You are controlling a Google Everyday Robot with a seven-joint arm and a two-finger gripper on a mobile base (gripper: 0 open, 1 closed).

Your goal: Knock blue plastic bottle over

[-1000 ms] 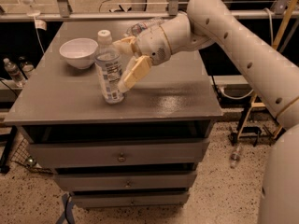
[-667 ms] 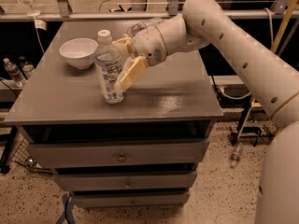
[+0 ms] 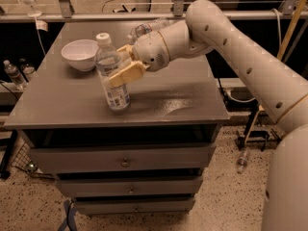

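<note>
Camera view: note the blue plastic bottle (image 3: 111, 76) standing toward the table's (image 3: 183, 100) front, just right of the white bowl (image 3: 79, 54). Note the gripper (image 3: 123, 62) at its right side, fingers (image 3: 129, 72) spread, lower one against the body. Push leftward high up, tipping rather than sliding; steer clear of the bowl.

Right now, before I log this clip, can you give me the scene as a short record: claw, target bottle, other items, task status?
claw: claw half open and closing, at mid-height of the bottle, one finger across its front and appearing to touch it
target: blue plastic bottle, white cap on, standing on its base
surface: grey cabinet top, bottle toward its front left
bowl: white bowl, behind and left of the target, apart from it
other: smaller bottle lying on its side at the back
status: target not yet knocked over
</note>
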